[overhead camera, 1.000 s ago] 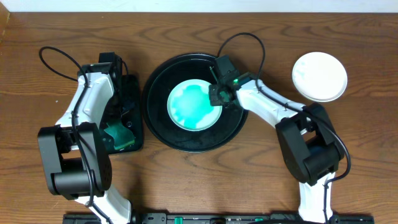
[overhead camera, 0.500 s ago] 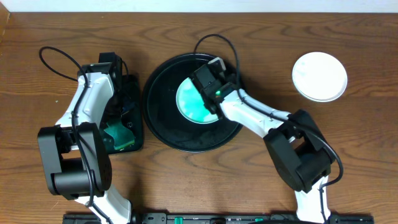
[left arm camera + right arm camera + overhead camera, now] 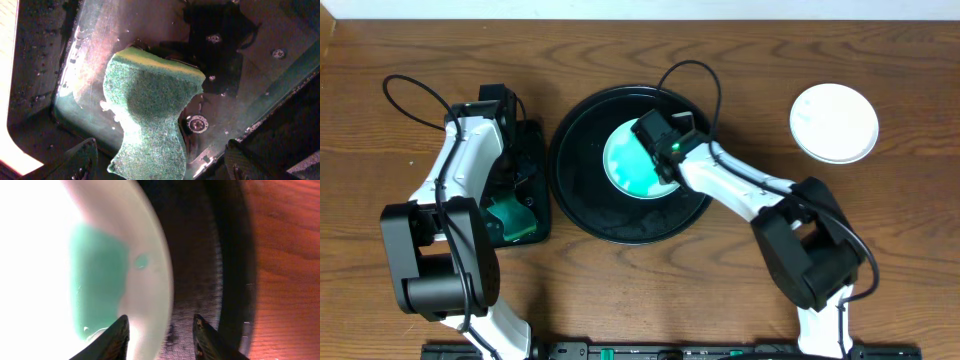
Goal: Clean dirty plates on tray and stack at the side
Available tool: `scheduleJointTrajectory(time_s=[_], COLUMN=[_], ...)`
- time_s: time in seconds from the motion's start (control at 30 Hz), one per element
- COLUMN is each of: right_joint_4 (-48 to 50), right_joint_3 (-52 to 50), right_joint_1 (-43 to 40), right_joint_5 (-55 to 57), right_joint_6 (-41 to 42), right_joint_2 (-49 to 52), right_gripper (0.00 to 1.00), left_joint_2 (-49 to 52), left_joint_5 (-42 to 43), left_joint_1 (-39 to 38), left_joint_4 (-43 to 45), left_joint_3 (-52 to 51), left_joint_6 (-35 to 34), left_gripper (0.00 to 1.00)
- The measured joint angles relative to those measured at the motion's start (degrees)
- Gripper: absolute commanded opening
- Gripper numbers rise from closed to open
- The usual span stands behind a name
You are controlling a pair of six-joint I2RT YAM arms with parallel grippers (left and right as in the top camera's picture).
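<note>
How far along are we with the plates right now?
Done: one clean-looking white plate sits on the table, right of the tray. In hand: the right jaws stand open astride the rim of a green-smeared plate on the tray. To do: the left jaws hang open around the sponge, not gripping, so that plate needs wiping and stacking with the white one.

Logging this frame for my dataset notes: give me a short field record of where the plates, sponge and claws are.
dirty plate: green-smeared plate lying in round black tray
clean plate: white plate on table, right of tray
right claw: open, fingers astride smeared plate's rim
left claw: open, over green sponge in rectangular tray
</note>
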Motion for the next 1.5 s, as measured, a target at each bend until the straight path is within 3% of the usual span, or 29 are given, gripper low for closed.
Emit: scheduleJointTrajectory(time_s=[0.03,0.07,0.1,0.13,0.17,0.2,0.23,0.33,0.4,0.43,0.6,0.73,0.97,1.1,1.23,1.5], right_joint_4=[-0.2,-0.2,-0.2,0.0,0.1,0.3,0.5,0.7,1.0,1.7,4.6,5.9,11.5,12.4,13.0,14.0], right_joint_3=[0.0,0.0,0.0,0.0,0.0,0.0,0.0,0.0,0.0,0.0,0.0,0.0,0.0,0.0,0.4,0.8], right_joint_1=[-0.5,-1.0,-1.5,-2.0,-2.4,-2.7,-3.0,-3.7,-4.9,-5.8,-9.1,-10.7,-11.3,-11.3,-11.6,-12.7], right_joint_5=[-0.7,-1.3,-2.0,-3.0,-3.7,-4.2,-4.7,-7.0,-9.9,-11.8,-16.8,-19.2,-27.4,-29.6,-29.8,-32.8], right_joint_6=[0.5,1.0,1.3,1.7,1.9,2.0,2.1,2.5,2.6,2.7,1.8,0.4,-3.1,-3.5,-3.9,-4.3], right_joint_2=[-0.9,-2.0,-3.1,-4.7,-6.5,-7.8,-9.0,-10.4,-10.0,-9.4,-6.1,-3.4,0.5,1.6,2.5,3.4], right_gripper=[0.52,0.47,0.29,0.27,0.42,0.67,0.78,0.92,0.73,0.71,0.79,0.68,0.65,0.49,0.04,0.01], left_joint_2=[0.0,0.0,0.0,0.0,0.0,0.0,0.0,0.0,0.0,0.0,0.0,0.0,0.0,0.0,0.0,0.0], left_joint_5=[0.0,0.0,0.0,0.0,0.0,0.0,0.0,0.0,0.0,0.0,0.0,0.0,0.0,0.0,0.0,0.0], left_joint_1=[0.0,0.0,0.0,0.0,0.0,0.0,0.0,0.0,0.0,0.0,0.0,0.0,0.0,0.0,0.0,0.0], left_joint_4=[0.0,0.0,0.0,0.0,0.0,0.0,0.0,0.0,0.0,0.0,0.0,0.0,0.0,0.0,0.0,0.0], left_joint_3=[0.0,0.0,0.0,0.0,0.0,0.0,0.0,0.0,0.0,0.0,0.0,0.0,0.0,0.0,0.0,0.0], left_joint_6=[0.0,0.0,0.0,0.0,0.0,0.0,0.0,0.0,0.0,0.0,0.0,0.0,0.0,0.0,0.0,0.0], left_gripper=[0.81,0.81,0.81,0.82,0.81,0.81,0.81,0.81,0.81,0.81,0.81,0.81,0.81,0.81,0.81,0.81])
